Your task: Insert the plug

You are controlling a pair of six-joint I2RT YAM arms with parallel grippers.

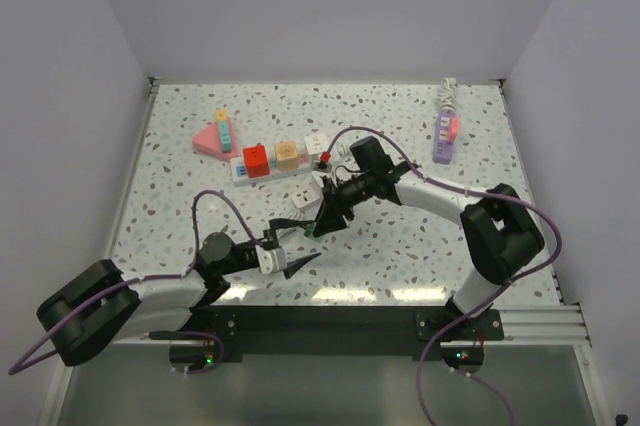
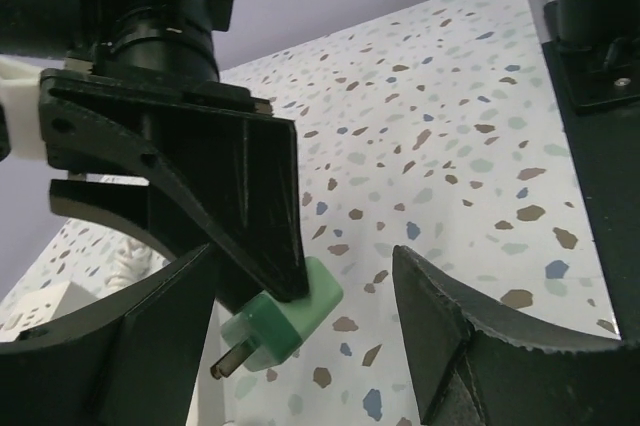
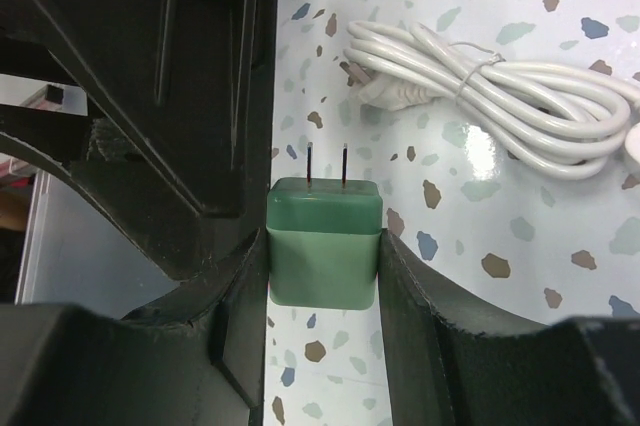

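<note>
A green two-prong plug [image 3: 322, 246] is pinched between my right gripper's [image 3: 322, 258] fingers, prongs pointing away from the wrist. In the top view the right gripper [image 1: 318, 226] holds it well above the table, in front of the white power strip [image 1: 275, 172]. That strip carries a red, an orange and a white plug. My left gripper [image 1: 300, 264] is open, right beside the right one. In the left wrist view the green plug [image 2: 285, 324] hangs between the left gripper's [image 2: 300, 346] spread fingers, nearer the left finger, with the right finger clear of it.
A coiled white cord [image 3: 500, 96] lies on the speckled table past the plug. A pink triangular toy [image 1: 214, 136] sits at the back left. A purple power strip [image 1: 445, 136] with a coiled cord lies at the back right. White walls enclose the table.
</note>
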